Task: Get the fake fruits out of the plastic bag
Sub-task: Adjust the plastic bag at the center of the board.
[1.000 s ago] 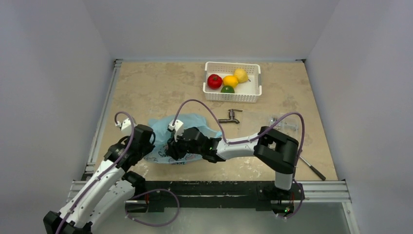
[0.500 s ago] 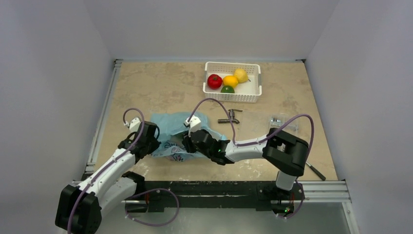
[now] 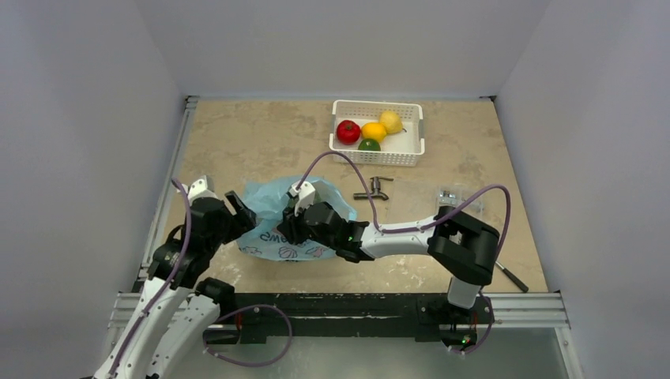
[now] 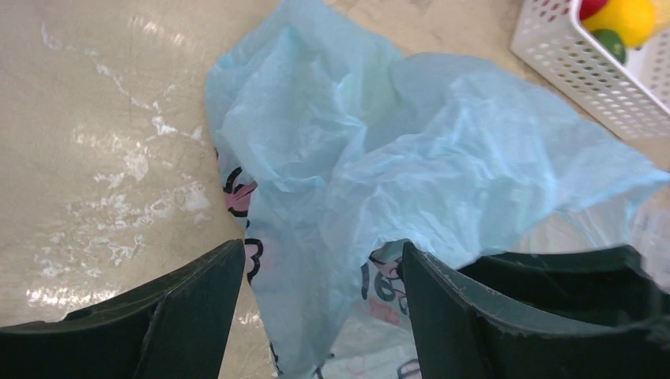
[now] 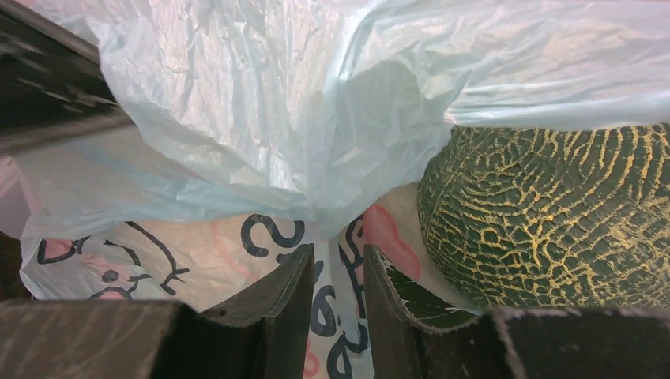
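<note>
Four fake fruits (image 3: pixel 373 131) sit in the white basket (image 3: pixel 378 160); the bumpy green ball (image 5: pixel 553 213) lies inside the plastic bag (image 3: pixel 267 197). The right gripper (image 5: pixel 336 264) is slightly open at its film, the left gripper (image 4: pixel 320 264) spread wide.

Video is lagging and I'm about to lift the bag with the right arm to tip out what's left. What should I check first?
1. Pinch of the right gripper on the plastic bag: not ok, jaws still slightly open.
2. Hold of the left gripper on the bag: not ok, jaws open, film loose between them.
3. Bag emptied: not ok, a green netted melon sits under the film.
4. Melon outside the right gripper: ok, beside the jaws, not between them.
5. Room in the white basket: ok, its right side is bare.
6. Other fruit in the bag: cannot tell.
</note>
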You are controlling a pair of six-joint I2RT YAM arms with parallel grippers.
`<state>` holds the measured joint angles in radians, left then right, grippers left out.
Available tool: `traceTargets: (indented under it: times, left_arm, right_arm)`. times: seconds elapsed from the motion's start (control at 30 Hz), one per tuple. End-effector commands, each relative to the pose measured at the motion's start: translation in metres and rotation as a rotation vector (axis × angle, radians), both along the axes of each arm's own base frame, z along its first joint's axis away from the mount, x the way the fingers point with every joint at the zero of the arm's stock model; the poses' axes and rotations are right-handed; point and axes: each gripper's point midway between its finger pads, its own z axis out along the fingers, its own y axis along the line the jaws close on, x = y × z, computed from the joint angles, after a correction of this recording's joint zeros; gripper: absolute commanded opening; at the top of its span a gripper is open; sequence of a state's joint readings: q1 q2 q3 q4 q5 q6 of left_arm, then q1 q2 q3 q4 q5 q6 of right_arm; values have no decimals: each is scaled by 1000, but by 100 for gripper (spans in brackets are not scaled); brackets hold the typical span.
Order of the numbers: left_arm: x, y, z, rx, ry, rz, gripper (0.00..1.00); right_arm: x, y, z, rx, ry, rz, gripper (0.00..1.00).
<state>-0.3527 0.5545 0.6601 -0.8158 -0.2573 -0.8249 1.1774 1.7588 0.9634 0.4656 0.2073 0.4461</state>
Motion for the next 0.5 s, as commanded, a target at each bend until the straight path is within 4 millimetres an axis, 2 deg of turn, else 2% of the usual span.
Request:
traceTargets:
  times: [0.0,0.13,0.2,0.3,0.47]
  left_arm:
    - [-5,-9,41,92,-98,-224,73]
    - [3,-28,65,139,-132,-403,73]
    - [11,-39,70,182,-159,-493,76]
    - [25,-56,65,293,-138,-624,77]
    - [46,-65,32,408,-24,-726,78]
  right_arm:
    - [-3,7,5,52,18,13,29]
    - [-5,7,5,62,28,18,29]
    - [-6,7,5,70,33,22,29]
    - [-8,6,5,88,44,21,29]
    - [-11,4,-1,97,71,26,28]
